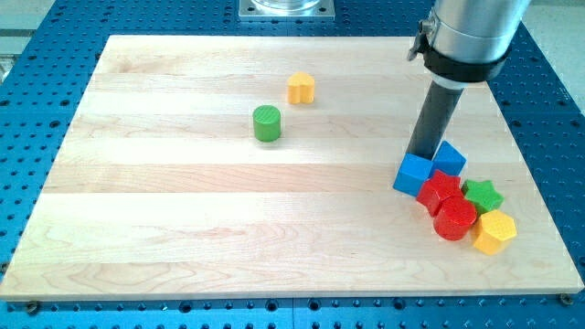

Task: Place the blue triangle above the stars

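My tip [422,155] rests at the upper edge of a cluster at the view's right. It touches a blue block [413,174] on the left and a second blue block [449,158] on the right; which is the triangle is hard to tell. Just below them lie a red star [441,190] and a green star [483,194]. The blue blocks touch the red star's upper side.
A red cylinder [455,220] and a yellow hexagon block [494,232] sit below the stars. A green cylinder [267,122] and a yellow block [301,89] stand apart at the upper middle of the wooden board [183,228].
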Controlling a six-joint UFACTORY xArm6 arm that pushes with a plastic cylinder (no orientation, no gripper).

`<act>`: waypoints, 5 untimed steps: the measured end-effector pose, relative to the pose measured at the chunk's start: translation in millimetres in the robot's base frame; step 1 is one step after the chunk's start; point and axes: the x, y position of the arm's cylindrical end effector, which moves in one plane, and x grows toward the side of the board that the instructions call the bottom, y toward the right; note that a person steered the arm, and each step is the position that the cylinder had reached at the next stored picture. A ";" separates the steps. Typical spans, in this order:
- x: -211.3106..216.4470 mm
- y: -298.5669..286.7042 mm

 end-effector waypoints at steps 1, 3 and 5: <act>-16.7 7.8; 19.9 15.5; -16.8 -128.5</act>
